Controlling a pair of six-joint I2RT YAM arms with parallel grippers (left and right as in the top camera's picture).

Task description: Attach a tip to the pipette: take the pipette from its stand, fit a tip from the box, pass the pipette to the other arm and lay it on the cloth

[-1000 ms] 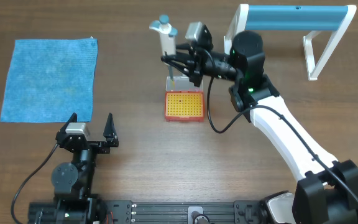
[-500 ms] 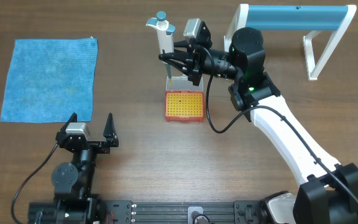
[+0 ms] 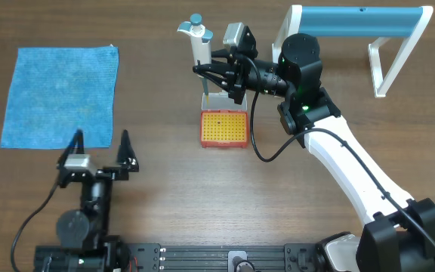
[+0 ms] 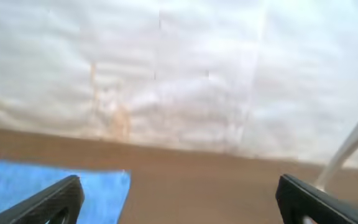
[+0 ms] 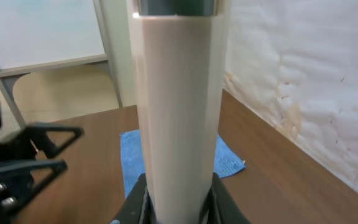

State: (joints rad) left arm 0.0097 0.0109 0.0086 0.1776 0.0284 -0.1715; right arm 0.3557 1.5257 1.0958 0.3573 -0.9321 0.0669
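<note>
— Whereabouts of the pipette [image 3: 198,41]?
— Clamped upright in the right arm's jaws, white body with a blue-grey cap, lifted off the worktop [image 3: 293,219] near the middle of its far edge.
— And the tip box [image 3: 223,128]?
— Orange, resting just nearer than the pipette's lower end. Cannot tell about a fitted tip.
— Left side?
— Blue cloth [image 3: 60,97] lying flat by the far-left corner. Just nearer than its near edge, the left arm's jaws: apart, holding nothing.
— Anything else?
— White stand [image 3: 353,23] with a blue top bar, at the far-right corner, apart from the pipette.
</note>
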